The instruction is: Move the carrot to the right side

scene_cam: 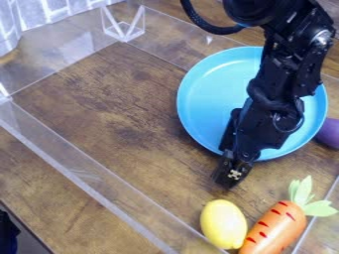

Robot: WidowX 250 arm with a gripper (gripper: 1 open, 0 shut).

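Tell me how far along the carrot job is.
The orange plastic carrot with green leaves lies at lower right, beside the yellow lemon toy, so the move may be done. The black gripper is away from it, carrot not in hand. Left: perhaps a nudge further right.

The orange toy carrot [275, 227], red-striped with pale green leaves, lies on its side toward five o'clock, leaves pointing to one o'clock, beside the yellow lemon [224, 224].

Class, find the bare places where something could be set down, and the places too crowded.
Bare: the wide brown tabletop left of the blue plate, inside the clear walls. Crowded: the near right corner, with lemon beside carrot.
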